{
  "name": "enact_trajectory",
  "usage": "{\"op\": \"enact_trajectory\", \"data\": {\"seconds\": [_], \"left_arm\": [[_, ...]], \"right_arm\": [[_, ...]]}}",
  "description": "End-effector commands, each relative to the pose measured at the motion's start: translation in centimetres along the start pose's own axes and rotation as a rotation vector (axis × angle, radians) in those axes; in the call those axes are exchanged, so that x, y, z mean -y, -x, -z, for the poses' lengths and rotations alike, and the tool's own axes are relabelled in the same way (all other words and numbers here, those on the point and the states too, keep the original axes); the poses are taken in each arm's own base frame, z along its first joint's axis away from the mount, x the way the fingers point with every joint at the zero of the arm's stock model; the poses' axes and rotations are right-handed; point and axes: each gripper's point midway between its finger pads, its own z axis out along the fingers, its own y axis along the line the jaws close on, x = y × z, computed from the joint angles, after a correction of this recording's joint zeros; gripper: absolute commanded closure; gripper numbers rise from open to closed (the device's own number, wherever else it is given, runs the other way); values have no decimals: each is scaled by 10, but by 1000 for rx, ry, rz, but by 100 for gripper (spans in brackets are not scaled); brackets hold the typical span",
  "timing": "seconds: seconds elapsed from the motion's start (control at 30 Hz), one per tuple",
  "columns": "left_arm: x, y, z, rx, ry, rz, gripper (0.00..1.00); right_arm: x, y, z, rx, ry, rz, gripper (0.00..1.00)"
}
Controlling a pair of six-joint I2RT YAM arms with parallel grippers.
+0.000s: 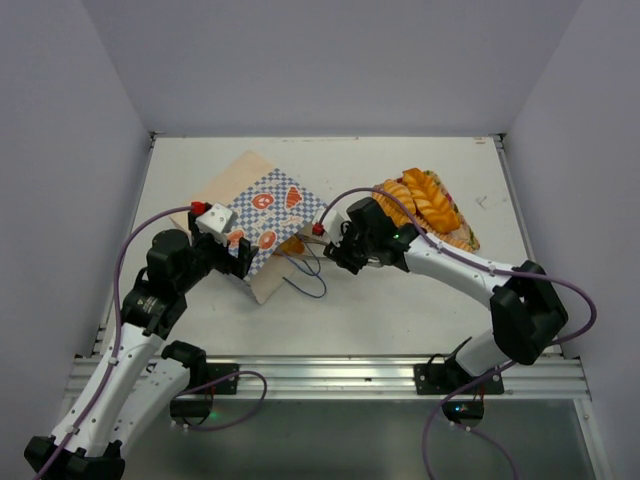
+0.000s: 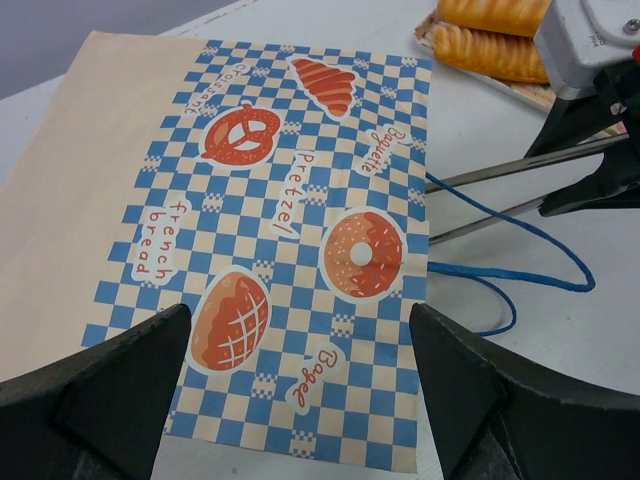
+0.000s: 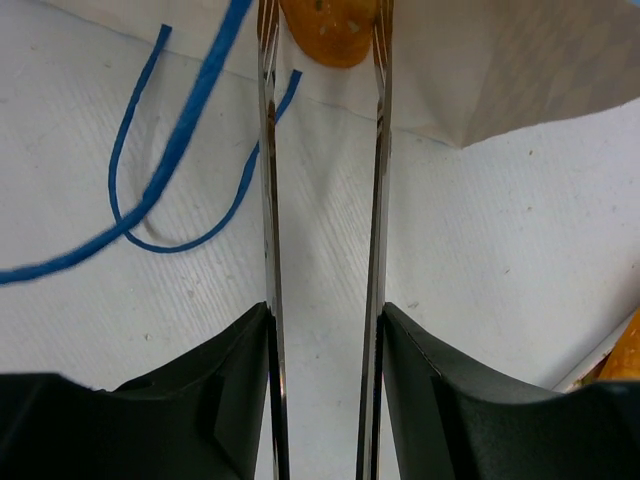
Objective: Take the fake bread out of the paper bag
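As seen from above: paper bag (image 1: pixel 262 215) on table (image 1: pixel 400 310) with printed side raised, left tool (image 1: pixel 232 240) over it, right tool (image 1: pixel 300 243) at its mouth. Left wrist: fingers (image 2: pixel 110 390) wide apart above bag. Right wrist: bread (image 3: pixel 330 35) between thin fingers (image 3: pixel 268 200) at bag mouth; clamped or not, cannot tell.

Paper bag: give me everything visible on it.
The paper bag lies on the table with its printed side raised, mouth toward the right arm. It looks like thin cream-tan paper. The part by the mouth has blue-and-white checks with red-orange bread drawings labelled pretzel, bagel, baguette and french bread. Thin blue cord handles trail loose on the table. The left end effector is open over the checks; contact is unclear. The right end effector flanks a tan bread piece at the mouth.
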Motion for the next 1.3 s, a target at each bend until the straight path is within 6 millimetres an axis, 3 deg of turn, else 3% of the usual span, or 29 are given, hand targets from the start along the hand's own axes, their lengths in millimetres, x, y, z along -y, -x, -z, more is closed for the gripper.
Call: {"op": "enact_trajectory", "data": {"seconds": [0.0,0.77,1.0,1.13,1.27], "left_arm": [[2,14,-1,59,-15,-35,6],[2,16,-1,61,-15,-37,6],[2,15,-3,58,-18,-36,6],[2,16,-2,63,-17,-39,6],[2,16,0,69,-17,-42,6]], "right_arm": [[6,40,12,113,6,29,50],[15,44,-20,71,38,-6,44],[8,39,-28,51,83,-25,46],[5,36,-30,42,106,-36,58],[6,39,-21,59,131,-54,85]]}}
